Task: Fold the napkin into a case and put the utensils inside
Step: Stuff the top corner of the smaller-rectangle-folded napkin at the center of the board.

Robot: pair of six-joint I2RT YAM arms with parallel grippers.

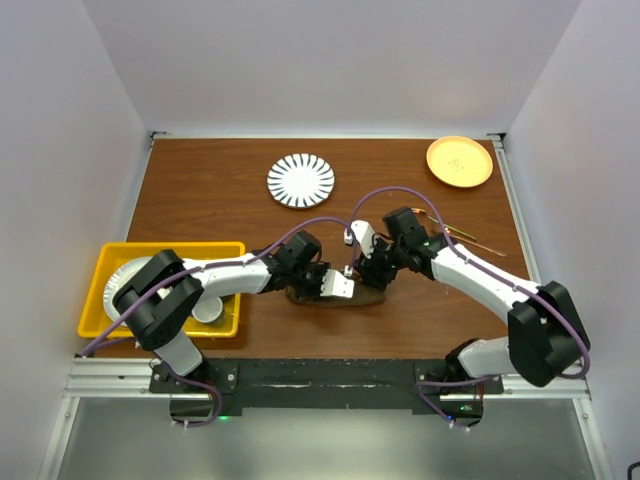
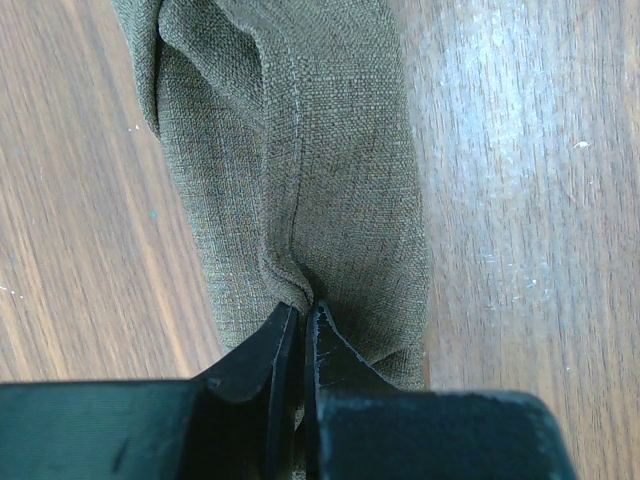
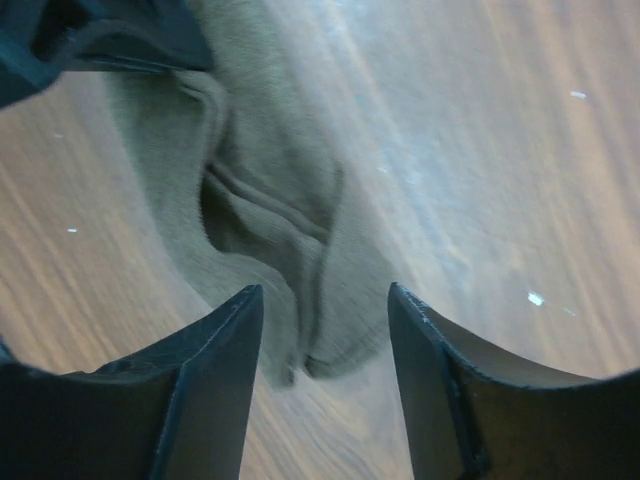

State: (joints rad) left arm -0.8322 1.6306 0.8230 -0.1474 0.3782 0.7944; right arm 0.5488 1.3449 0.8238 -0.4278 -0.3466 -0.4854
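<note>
black fingers of the left gripper (image 2: 303,312) fill the bottom of the left wrist view, pressed almost together on a raised ridge of the napkin (image 2: 300,170), which they pinch at its near end. ahead of the fingers the olive-brown cloth runs away as a long, narrow folded strip, with a seam line going straight out from the pinch and a rolled edge to its left. bare wood of the table (image 2: 90,200) shows on both sides of the fingers

in the right wrist view the right gripper (image 3: 325,295) has its two fingers spread well apart and clamps nothing. the blurred end of the napkin lies in the gap between them and stretches ahead, creased lengthwise; whether it touches either finger i cannot tell. past the left finger, at the cloth's far end, a dark blurred shape fills the corner

from the top view the two grippers are close together over the napkin, with a gap between their fingertips, which shows as a dark strip under them. the utensils (image 1: 478,240) lie on the wood to the right of the right fingers, beyond that arm and well apart from the cloth. a striped plate (image 1: 301,180) sits far beyond the fingers, an orange plate (image 1: 459,161) farther right, and a yellow tray (image 1: 92,318) with white dishes lies left of the left fingers
</note>
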